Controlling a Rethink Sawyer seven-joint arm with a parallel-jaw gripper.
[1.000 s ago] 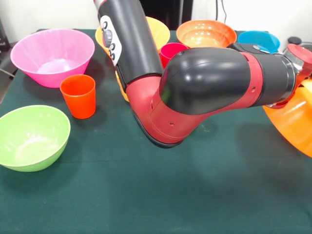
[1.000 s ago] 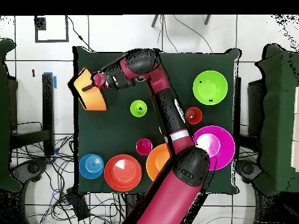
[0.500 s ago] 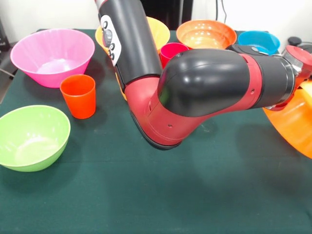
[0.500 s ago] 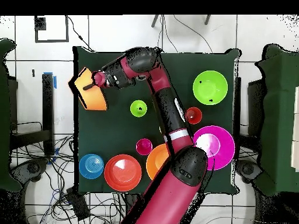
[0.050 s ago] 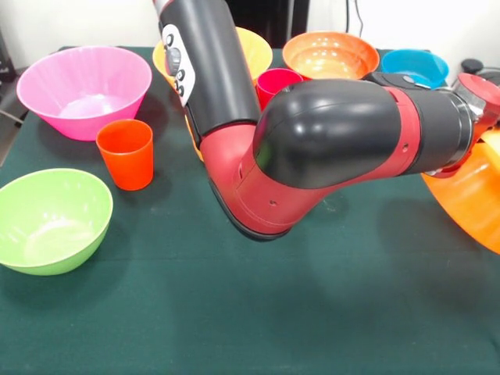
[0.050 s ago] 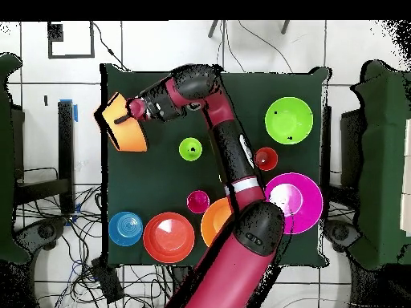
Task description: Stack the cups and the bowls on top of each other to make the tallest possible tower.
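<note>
My gripper [image 6: 122,118] is shut on the rim of a large orange bowl [image 6: 128,132], which hangs tilted over the table's edge; the front view shows that bowl [image 5: 469,199] at the far right. Standing on the green cloth are a pink bowl [image 5: 84,90], a lime green bowl [image 5: 51,219], an orange-red cup [image 5: 125,154], a crimson cup [image 5: 275,80], a red-orange bowl [image 5: 330,53] and a blue bowl [image 5: 416,64]. Another orange bowl [image 5: 254,47] is partly hidden behind the arm. A lime green cup [image 6: 190,148] shows only from overhead.
The arm's thick elbow [image 5: 312,148] reaches low across the middle of the table and blocks much of the front view. Cables [image 6: 88,265] lie on the floor beside the table.
The arm's elbow has shifted very slightly. The tilted orange bowl stays in the gripper at about the same spot.
</note>
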